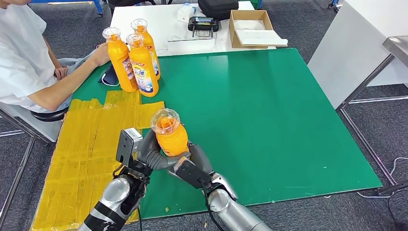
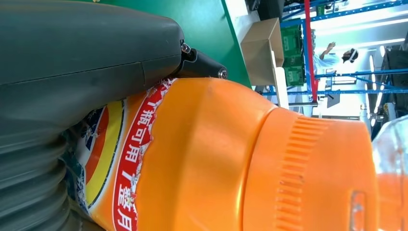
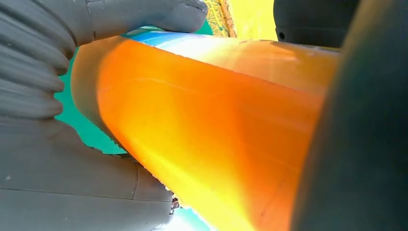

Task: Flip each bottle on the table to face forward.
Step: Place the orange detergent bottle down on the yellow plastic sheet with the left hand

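Near table's front edge | both hands (image 1: pixel 163 161) grip orange bottle (image 1: pixel 171 134)

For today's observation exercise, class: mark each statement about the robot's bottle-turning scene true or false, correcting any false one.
1. Both hands hold one orange plastic bottle. True: left hand, right hand.
2. Three orange bottles stand near the seated person. True.
3. The held bottle lies flat on the green table. False: it is upright between the hands.
4. The open cardboard box sits on the yellow taped patch. False: it sits on the white table.
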Robot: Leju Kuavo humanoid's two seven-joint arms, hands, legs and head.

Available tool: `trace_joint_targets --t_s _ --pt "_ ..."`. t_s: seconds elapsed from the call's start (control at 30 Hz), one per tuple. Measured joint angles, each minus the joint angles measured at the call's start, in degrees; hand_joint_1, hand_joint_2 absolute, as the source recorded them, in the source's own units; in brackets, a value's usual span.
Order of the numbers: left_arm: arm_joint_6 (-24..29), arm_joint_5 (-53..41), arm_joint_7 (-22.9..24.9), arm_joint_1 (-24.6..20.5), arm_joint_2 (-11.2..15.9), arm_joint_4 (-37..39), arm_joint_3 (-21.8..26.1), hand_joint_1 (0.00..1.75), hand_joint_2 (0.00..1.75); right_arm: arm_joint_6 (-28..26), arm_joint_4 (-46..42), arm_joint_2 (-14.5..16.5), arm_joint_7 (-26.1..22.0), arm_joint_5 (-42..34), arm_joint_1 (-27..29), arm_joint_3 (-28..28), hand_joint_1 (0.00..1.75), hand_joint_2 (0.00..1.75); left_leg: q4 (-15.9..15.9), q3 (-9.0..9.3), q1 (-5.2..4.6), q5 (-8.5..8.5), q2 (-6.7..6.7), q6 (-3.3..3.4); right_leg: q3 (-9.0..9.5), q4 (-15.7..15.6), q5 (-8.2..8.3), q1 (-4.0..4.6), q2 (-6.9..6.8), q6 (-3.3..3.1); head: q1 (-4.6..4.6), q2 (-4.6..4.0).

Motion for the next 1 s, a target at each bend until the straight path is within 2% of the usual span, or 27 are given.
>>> trace_joint_targets --t_s 0.23,0.27,0.37,0.4,0.57,0.7,0.77,0.87,0.93,1.0 --pt "0.05 0.04 -0.15 -0.02 -0.01 0.02 0.07 1.75 1.75 -0.10 0.00 0.00 -0.03 -0.15 0.00 0.21 1.74 1.75 0.00 0.00 0.00 0.00 0.00 0.00 0.00 0.00 0.00 0.00 0.00 0.00 0.01 0.00" --pt "0.09 0.08 -0.23 -0.01 -0.02 0.02 0.09 1.75 1.75 -0.18 0.00 0.00 -0.04 -0.22 0.00 0.21 1.58 1.75 0.00 0.00 0.00 0.00 0.00 0.00 0.00 0.00 0.00 0.00 0.00 0.00 0.01 0.00" --pt "0.54 0.60 -0.39 0.00 -0.13 0.02 0.19 1.75 1.75 -0.60 -0.05 0.00 -0.32 -0.86 0.07 0.19 0.28 1.75 0.00 0.00 0.00 0.00 0.00 0.00 0.00 0.00 0.00 0.00 0.00 0.00 0.01 0.00" --pt "0.85 0.85 -0.43 0.01 -0.24 0.02 0.23 1.75 1.75 -0.84 -0.19 0.00 -0.55 -1.32 0.21 0.16 0.00 1.75 0.00 0.00 0.00 0.00 0.00 0.00 0.00 0.00 0.00 0.00 0.00 0.00 0.01 0.00" --pt "5.28 -0.73 -1.70 0.34 -0.72 -0.34 0.56 1.75 1.75 -2.11 -4.22 -0.60 -1.96 -3.55 2.70 -0.73 0.00 1.75 0.00 -0.02 0.00 0.00 -0.01 0.00 0.00 0.00 0.00 0.00 0.00 0.00 0.01 0.00" --pt "14.43 -10.95 -3.78 1.28 -0.50 -1.79 1.76 1.75 1.75 -2.73 -12.53 -2.83 -2.85 -3.36 7.32 -2.71 0.00 1.75 0.00 -0.06 0.00 -0.01 -0.07 0.00 -0.01 0.00 -0.03 0.00 -0.01 -0.02 0.01 0.00" --pt "22.57 -24.09 -3.70 1.94 -0.13 -2.68 2.58 1.75 1.75 -2.58 -18.75 -4.53 -3.67 -3.35 10.43 -4.67 0.00 1.75 0.00 -0.09 0.00 -0.02 -0.11 0.00 -0.03 0.00 -0.05 0.00 -0.02 -0.03 0.01 0.00" --pt "33.24 -50.00 0.44 2.50 0.38 -3.29 3.86 1.75 1.75 -2.12 -28.90 -6.50 -5.00 -3.88 14.95 -8.57 0.00 1.75 0.00 -0.12 -0.01 -0.04 -0.11 -0.01 -0.06 -0.01 -0.06 -0.01 -0.02 -0.05 0.00 0.00" --pt "36.10 -64.73 4.21 2.43 0.60 -3.13 4.48 1.75 1.75 -1.97 -34.57 -7.42 -5.45 -3.98 17.12 -10.81 0.00 1.75 0.00 -0.13 -0.02 -0.05 -0.11 -0.01 -0.08 -0.01 -0.08 -0.01 -0.02 -0.08 0.01 0.00" --pt "36.89 -72.12 6.30 2.29 0.68 -2.77 4.91 1.75 1.75 -1.89 -38.95 -8.18 -5.64 -3.95 18.62 -12.33 0.00 1.75 0.00 -0.12 -0.02 -0.05 -0.06 -0.01 -0.09 -0.01 -0.10 -0.01 -0.01 -0.12 0.01 0.00"
